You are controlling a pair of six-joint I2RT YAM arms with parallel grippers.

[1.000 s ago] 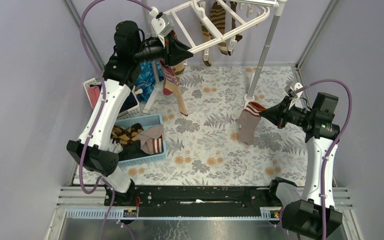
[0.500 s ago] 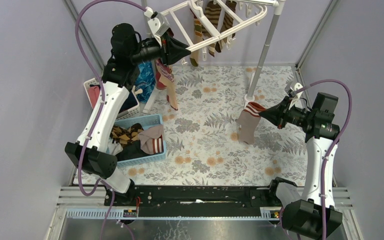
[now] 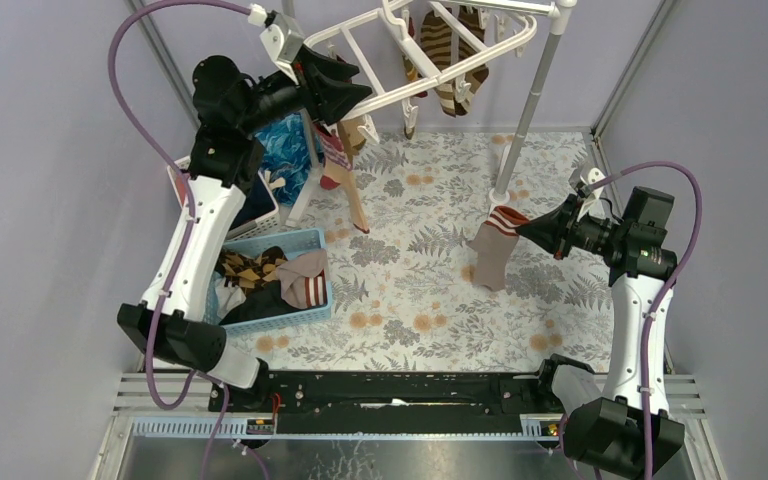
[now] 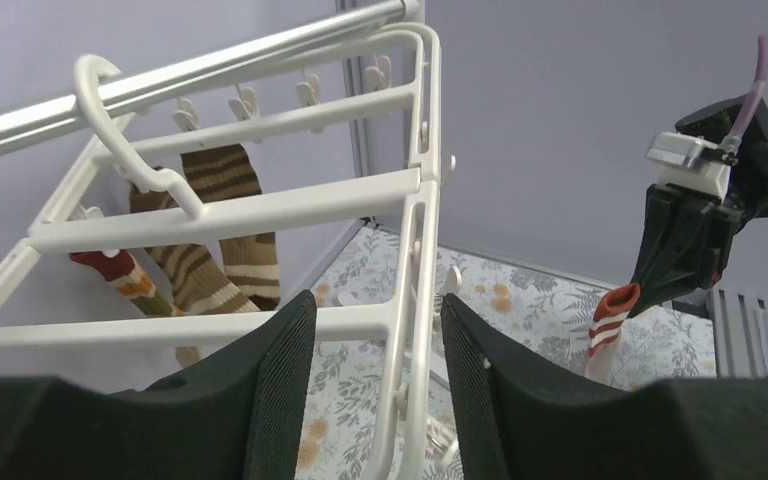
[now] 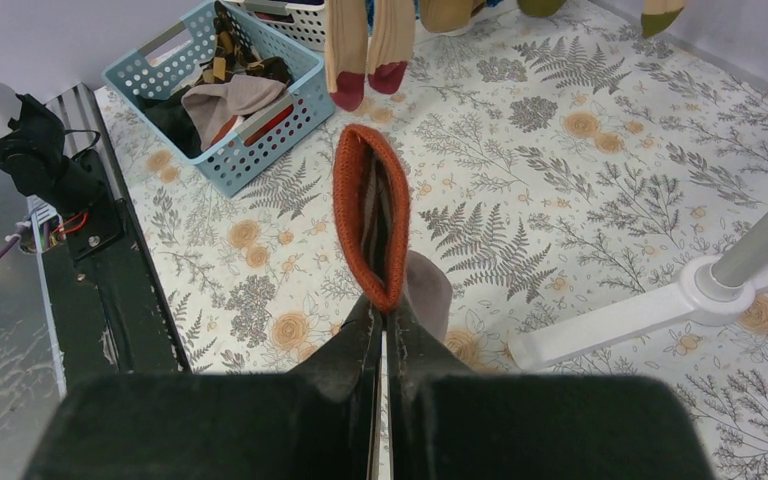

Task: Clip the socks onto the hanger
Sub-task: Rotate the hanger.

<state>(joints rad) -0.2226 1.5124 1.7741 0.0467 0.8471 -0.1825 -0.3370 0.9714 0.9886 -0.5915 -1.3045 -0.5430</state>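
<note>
black left hand (image 4: pixel 375 318) wider than before

Hanger (image 3: pixel 410 88) (image 4: pixel 260 215): white rectangular frame, crossbars, small clips; top centre, tilted, on pale pole.
Brown striped socks (image 3: pixel 452 50): clipped, dangling top centre.
Tan sock (image 3: pixel 345 175), red-and-white cuff: hanging below frame's left end.
Second tan sock (image 3: pixel 492 255): centre right, pinched at cuff, dangling.
Sock heap (image 3: pixel 270 280): lower left; argyle, black, tan.

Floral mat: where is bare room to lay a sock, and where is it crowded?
Free: mat centre between blue basket and the sock in the right tool; near strip along the rail. Crowded: far-left corner, hanging socks beside white basket.
</note>
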